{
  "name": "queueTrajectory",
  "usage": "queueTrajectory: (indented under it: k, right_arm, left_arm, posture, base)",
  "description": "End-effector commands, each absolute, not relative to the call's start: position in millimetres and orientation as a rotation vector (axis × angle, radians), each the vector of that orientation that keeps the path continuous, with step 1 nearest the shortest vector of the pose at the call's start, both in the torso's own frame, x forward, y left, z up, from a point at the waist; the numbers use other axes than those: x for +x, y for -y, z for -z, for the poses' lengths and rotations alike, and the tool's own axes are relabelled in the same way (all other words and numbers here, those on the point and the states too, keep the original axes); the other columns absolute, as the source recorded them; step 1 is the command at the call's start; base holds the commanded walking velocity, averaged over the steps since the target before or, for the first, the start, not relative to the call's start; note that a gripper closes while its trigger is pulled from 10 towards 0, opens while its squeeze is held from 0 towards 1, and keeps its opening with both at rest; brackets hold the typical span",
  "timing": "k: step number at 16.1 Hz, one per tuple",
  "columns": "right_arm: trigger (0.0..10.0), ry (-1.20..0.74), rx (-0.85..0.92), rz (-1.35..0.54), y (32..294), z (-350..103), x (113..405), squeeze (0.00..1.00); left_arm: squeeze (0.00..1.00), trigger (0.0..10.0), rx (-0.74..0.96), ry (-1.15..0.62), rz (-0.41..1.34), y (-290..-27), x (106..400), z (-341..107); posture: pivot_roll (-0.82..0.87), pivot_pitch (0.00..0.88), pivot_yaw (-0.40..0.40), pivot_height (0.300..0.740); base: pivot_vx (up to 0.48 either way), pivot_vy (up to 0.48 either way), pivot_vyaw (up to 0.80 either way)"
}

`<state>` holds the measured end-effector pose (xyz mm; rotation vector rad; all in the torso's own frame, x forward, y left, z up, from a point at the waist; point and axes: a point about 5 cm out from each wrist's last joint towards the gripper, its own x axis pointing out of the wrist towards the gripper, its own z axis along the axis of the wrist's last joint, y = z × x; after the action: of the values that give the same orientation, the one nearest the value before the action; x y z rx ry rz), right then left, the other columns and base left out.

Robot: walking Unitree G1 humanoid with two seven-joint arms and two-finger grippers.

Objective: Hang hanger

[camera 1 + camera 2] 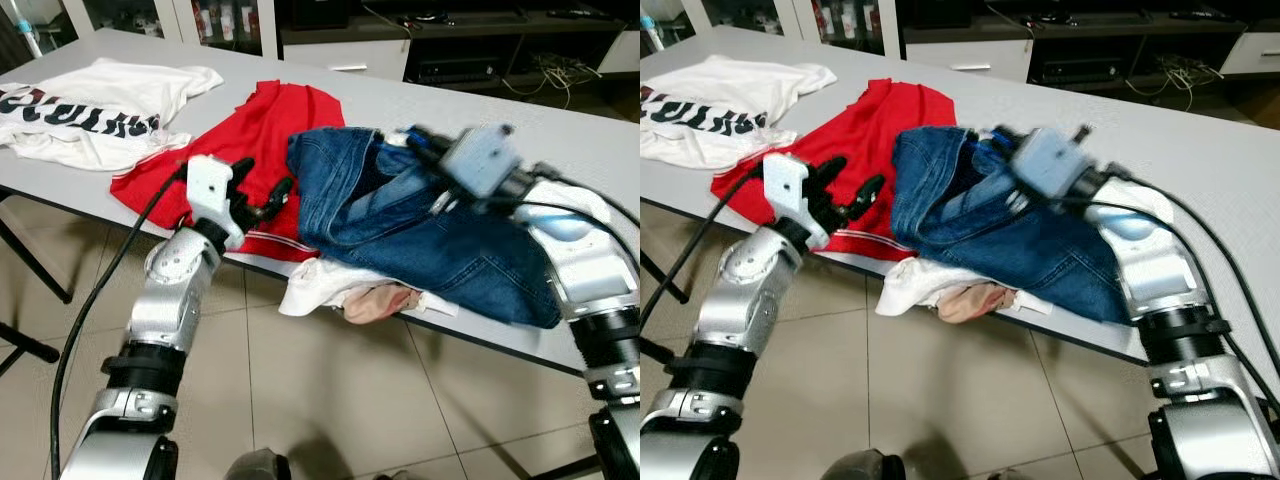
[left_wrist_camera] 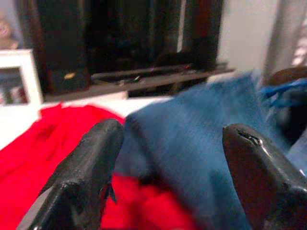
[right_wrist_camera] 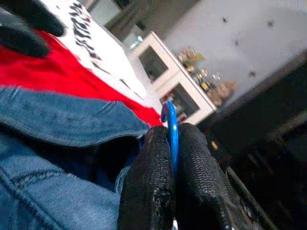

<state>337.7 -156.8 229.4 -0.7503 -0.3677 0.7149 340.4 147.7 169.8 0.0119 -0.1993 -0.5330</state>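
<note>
Lying at the far left of the grey table [image 1: 100, 190], a white printed T-shirt [image 1: 100, 105] sits beside a red shirt [image 1: 250, 140]. Over the red shirt's near edge, the left gripper [image 1: 262, 190] hovers with its 2 fingers spread wide. Right of it, blue jeans [image 1: 430, 240] cover a white garment [image 1: 330, 285]. Above the jeans, the right gripper [image 3: 171, 143] pinches a blue hanger [image 3: 170, 122].
</note>
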Motion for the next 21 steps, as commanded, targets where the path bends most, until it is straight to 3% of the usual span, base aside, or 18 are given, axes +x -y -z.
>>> queueTrajectory:
  k: [1, 4, 6, 7, 16, 17, 18, 19, 21]
  right_arm:
    - [0.0, 0.408, -0.781, -0.727, 150.1, -232.7, 333.9, 0.0]
    - [0.0, 0.441, -0.827, -0.754, 133.2, -229.4, 329.3, 0.0]
    - [0.0, 0.457, -0.882, -0.769, 122.7, -224.2, 325.0, 0.0]
    - [0.0, 0.471, -0.885, -0.776, 116.3, -223.2, 321.8, 0.0]
    - [0.0, 0.576, -0.809, -0.874, 86.5, -235.1, 298.6, 0.0]
    - [0.0, 0.572, -0.795, -0.887, 87.0, -234.6, 296.9, 0.0]
    - [0.0, 0.572, -0.795, -0.887, 87.0, -234.6, 296.9, 0.0]
    - [0.0, 0.563, -0.775, -0.897, 89.6, -235.8, 295.0, 0.0]
    - [0.0, 0.557, -0.759, -0.903, 91.9, -237.6, 294.4, 0.0]
  left_arm:
    - [1.0, 10.0, 0.015, 0.207, 0.607, -137.7, 336.6, -171.7]
    - [1.0, 10.0, 0.059, 0.199, 0.773, -112.4, 327.5, -169.1]
    - [1.0, 10.0, 0.109, 0.15, 0.779, -107.3, 329.8, -162.0]
    - [0.0, 10.0, 0.147, 0.109, 0.764, -108.3, 331.9, -155.8]
    - [0.0, 10.0, 0.334, -0.085, 0.478, -122.6, 353.9, -127.6]
    - [0.0, 8.2, 0.326, -0.085, 0.454, -124.3, 355.7, -128.4]
    - [0.0, 8.2, 0.326, -0.085, 0.454, -124.3, 355.7, -128.4]
    - [0.0, 0.0, 0.327, -0.086, 0.448, -125.4, 356.5, -127.7]
    - [0.0, 0.0, 0.333, -0.085, 0.445, -125.7, 356.6, -126.6]
  posture:
    - [-0.01, 0.0, 0.025, 0.74]
    - [-0.01, 0.0, 0.032, 0.74]
    - [-0.02, 0.0, 0.034, 0.74]
    - [-0.02, 0.0, 0.036, 0.74]
    - [-0.02, 0.0, 0.041, 0.74]
    - [-0.02, 0.0, 0.04, 0.74]
    - [-0.02, 0.0, 0.04, 0.74]
    - [-0.02, 0.0, 0.041, 0.74]
    - [-0.02, 0.0, 0.041, 0.74]
  base:
    - [0.0, 0.0, 0.0]
    - [0.0, 0.0, 0.0]
    - [0.0, 0.0, 0.0]
    - [0.0, 0.0, 0.0]
    - [0.0, 0.0, 0.0]
    - [0.0, 0.0, 0.0]
    - [0.0, 0.0, 0.0]
    - [0.0, 0.0, 0.0]
    - [0.0, 0.0, 0.0]
